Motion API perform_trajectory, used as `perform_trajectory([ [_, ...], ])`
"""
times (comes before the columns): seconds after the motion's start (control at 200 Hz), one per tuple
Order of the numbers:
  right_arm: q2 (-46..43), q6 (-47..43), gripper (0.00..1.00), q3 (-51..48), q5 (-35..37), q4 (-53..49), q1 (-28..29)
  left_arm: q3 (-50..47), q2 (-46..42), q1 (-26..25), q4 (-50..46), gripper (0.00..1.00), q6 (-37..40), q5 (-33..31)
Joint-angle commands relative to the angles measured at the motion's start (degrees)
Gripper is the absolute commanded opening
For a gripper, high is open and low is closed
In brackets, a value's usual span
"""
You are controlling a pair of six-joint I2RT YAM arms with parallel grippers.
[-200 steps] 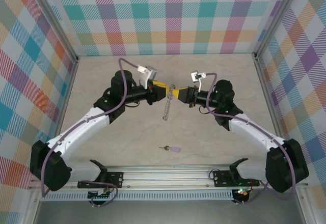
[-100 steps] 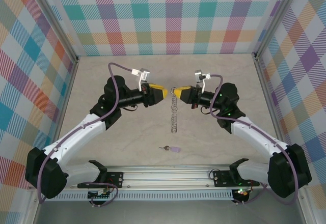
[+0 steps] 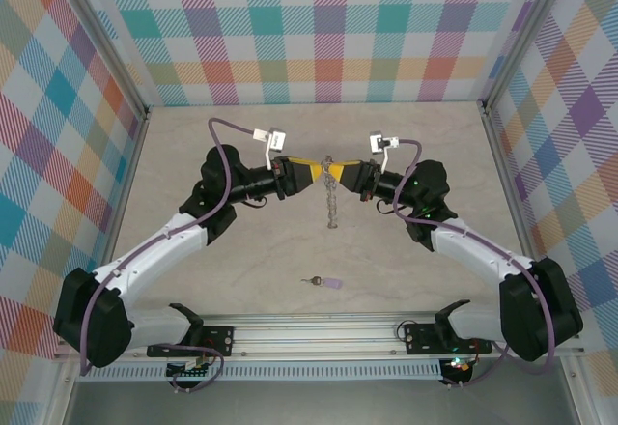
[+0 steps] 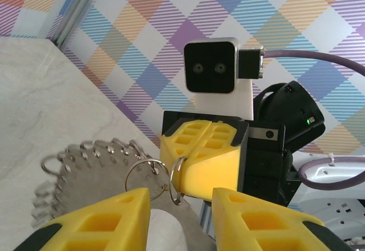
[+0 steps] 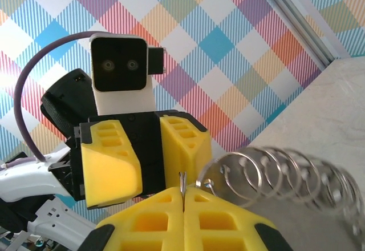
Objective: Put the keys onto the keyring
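The keyring (image 3: 331, 201), a silvery hoop edged with wire loops, hangs above the table's middle. My right gripper (image 3: 341, 170) is shut on one small wire loop at its top; in the right wrist view that loop's thin edge stands between the closed yellow fingers (image 5: 183, 197), with the other loops of the keyring (image 5: 285, 174) trailing right. My left gripper (image 3: 311, 171) faces it, open. In the left wrist view the left gripper (image 4: 182, 201) straddles the pinched loop (image 4: 177, 179), and the keyring (image 4: 85, 165) hangs to the left. The key with its lilac tag (image 3: 323, 281) lies on the table nearer the bases.
Checked walls close the table on three sides. A metal rail (image 3: 319, 333) with both arm bases runs along the near edge. The pale tabletop (image 3: 241, 270) lies bare around the key.
The left gripper, drawn back to the left half a second ago, has come right again to the ring's top. The right gripper still holds the ring, which has swung and looks shorter.
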Motion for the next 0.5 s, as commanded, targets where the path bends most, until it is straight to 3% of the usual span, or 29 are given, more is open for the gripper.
perform_trajectory([
  [0.0,0.14,1.48,0.0,0.29,0.35,5.63,0.04,-0.37,0.44,-0.24,4.81,0.33,-1.45,0.38],
  [0.495,1.51,2.48,0.0,0.86,0.2,6.69,0.11,0.52,2.67,-0.84,6.76,0.28,-2.36,0.81],
])
